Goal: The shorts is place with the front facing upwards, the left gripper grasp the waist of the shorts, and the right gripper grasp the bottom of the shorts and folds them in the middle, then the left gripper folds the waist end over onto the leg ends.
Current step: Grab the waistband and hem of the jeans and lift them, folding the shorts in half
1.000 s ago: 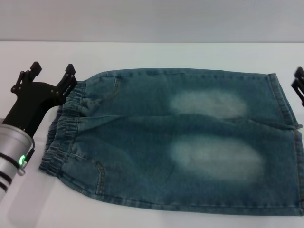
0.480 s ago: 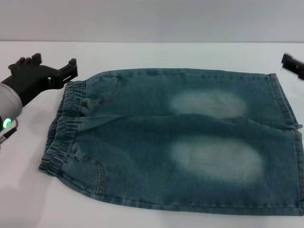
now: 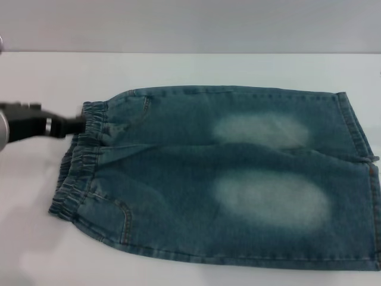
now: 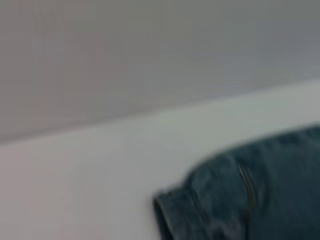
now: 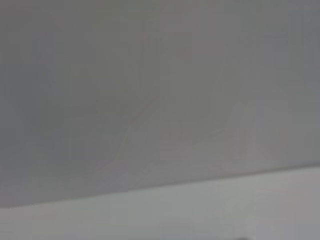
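Observation:
The blue denim shorts (image 3: 238, 179) lie flat on the white table, with two pale faded patches facing up. The gathered waist of the shorts (image 3: 80, 161) is at the left. The bottom of the shorts, with its straight leg ends (image 3: 359, 128), is at the right. My left gripper (image 3: 74, 126) reaches in from the left edge, seen side-on, with its tip well above the far end of the waistband. The left wrist view shows a waist corner of the shorts (image 4: 175, 215) on the table. My right gripper is out of view, and its wrist view shows only table and wall.
The white table (image 3: 190, 71) runs past the shorts on the far side and on the left. A grey wall (image 3: 190, 24) stands behind it. The shorts' right hem reaches the right edge of the head view.
My left gripper has turned from a spread, face-on pose to side-on and shifted nearer, so its tip now hangs well above the waistband. My right gripper has left the view at the right edge.

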Available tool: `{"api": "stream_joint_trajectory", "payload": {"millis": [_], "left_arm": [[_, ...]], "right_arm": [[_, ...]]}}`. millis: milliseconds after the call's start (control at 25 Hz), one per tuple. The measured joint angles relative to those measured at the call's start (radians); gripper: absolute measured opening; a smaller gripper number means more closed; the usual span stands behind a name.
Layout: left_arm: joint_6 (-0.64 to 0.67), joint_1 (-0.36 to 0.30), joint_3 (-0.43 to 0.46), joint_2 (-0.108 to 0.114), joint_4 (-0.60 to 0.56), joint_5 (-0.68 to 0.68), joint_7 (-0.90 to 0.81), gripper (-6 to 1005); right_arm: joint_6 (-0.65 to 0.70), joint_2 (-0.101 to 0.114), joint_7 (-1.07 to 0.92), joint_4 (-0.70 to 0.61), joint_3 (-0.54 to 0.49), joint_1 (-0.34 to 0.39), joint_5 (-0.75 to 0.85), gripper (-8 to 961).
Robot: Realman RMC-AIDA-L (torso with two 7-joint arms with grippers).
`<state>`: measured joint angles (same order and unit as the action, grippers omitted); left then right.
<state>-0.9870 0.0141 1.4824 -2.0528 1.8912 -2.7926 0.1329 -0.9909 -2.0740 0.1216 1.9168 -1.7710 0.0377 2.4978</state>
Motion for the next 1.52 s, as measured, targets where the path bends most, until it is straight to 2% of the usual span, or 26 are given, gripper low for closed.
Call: {"api": "stream_joint_trajectory", "payload": {"millis": [40, 80, 120, 360, 440, 560, 760, 1000, 1160, 1240, 1520], "left_arm": [[0.0, 0.0, 0.0, 0.0, 0.0, 0.0, 0.0, 816], [-0.176, 0.037, 0.057, 0.0, 0.007, 0.032, 0.008, 815], [-0.217, 0.043, 0.076, -0.001, 0.01, 0.032, 0.006, 814], [-0.342, 0.054, 0.107, -0.002, 0.036, 0.029, 0.002, 810], [-0.342, 0.054, 0.107, -0.002, 0.036, 0.029, 0.002, 808], [-0.419, 0.061, 0.107, -0.003, 0.038, 0.028, 0.001, 806], [-0.452, 0.066, 0.095, -0.005, 0.023, 0.035, 0.0, 803], [-0.44, 0.074, 0.073, -0.007, -0.025, 0.036, -0.012, 798], [-0.438, 0.084, 0.07, -0.006, -0.047, 0.033, -0.017, 795], [-0.44, 0.109, 0.066, -0.007, -0.105, 0.033, -0.017, 794], [-0.436, 0.121, 0.055, -0.007, -0.144, 0.036, -0.024, 789]], "right_arm": [[-0.029, 0.0, -0.005, 0.011, -0.013, 0.004, 0.0, 825], [-0.061, -0.001, -0.01, 0.024, -0.026, 0.007, -0.001, 825], [-0.092, -0.001, -0.016, 0.036, -0.037, 0.01, -0.004, 825], [-0.328, -0.001, -0.025, 0.056, -0.15, 0.002, -0.109, 826], [-0.346, -0.002, -0.026, 0.063, -0.159, 0.005, -0.114, 826], [-0.397, -0.003, -0.033, 0.084, -0.179, 0.023, -0.116, 826], [-0.442, -0.003, -0.052, 0.07, -0.209, 0.027, -0.106, 826], [-0.398, -0.005, -0.046, 0.017, -0.192, 0.028, -0.105, 826], [-0.391, -0.005, -0.042, 0.015, -0.188, 0.023, -0.105, 825], [-0.388, -0.004, -0.042, 0.017, -0.188, 0.023, -0.105, 825], [-0.387, -0.002, -0.036, 0.015, -0.188, 0.016, -0.101, 825]]}}
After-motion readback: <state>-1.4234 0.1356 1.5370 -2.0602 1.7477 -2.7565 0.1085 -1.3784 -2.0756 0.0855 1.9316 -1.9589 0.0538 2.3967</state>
